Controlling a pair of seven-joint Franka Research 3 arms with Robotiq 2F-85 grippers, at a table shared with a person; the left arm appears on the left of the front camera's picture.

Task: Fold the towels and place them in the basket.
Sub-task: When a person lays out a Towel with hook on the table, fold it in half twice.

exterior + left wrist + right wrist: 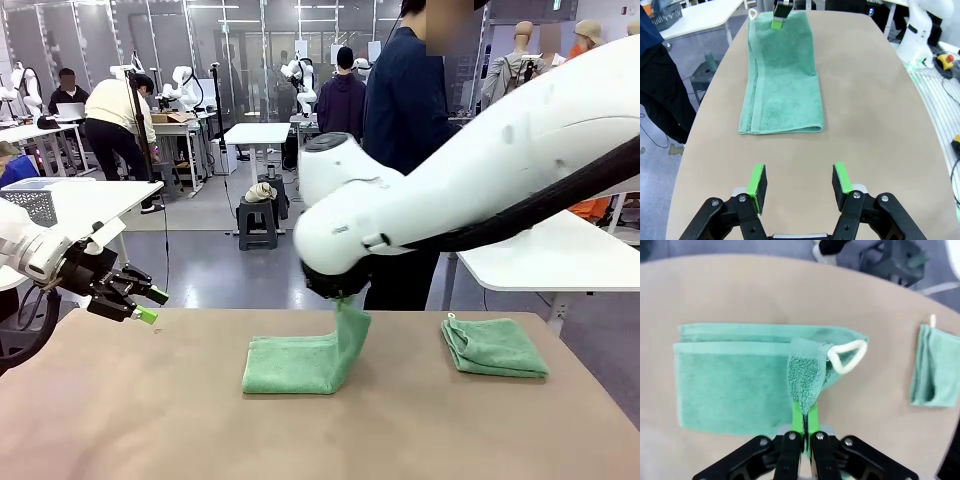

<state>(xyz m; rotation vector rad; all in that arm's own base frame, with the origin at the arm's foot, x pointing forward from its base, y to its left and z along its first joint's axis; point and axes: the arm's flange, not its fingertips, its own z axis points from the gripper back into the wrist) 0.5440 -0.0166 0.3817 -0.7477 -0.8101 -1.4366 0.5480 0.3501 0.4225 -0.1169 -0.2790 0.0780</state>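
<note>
A green towel (300,362) lies half folded near the middle of the counter (150,420), one corner pulled upright. The right fingers (804,421) are pinched tight on that raised corner, beside its white loop (846,356). A second folded towel (494,347) sits toward the counter's right edge. The left fingers (799,182) hover parted and empty over the left edge. No writing is legible.

My table (150,410) is a tan, matte top with rounded edges, filling the lower half of the front view. Two green towels lie on it. The larger towel (295,363) sits at lower centre, folded lengthwise, its right end lifted off the surface. The smaller folded towel (494,347) rests flat at right of centre, well apart from it.
</note>
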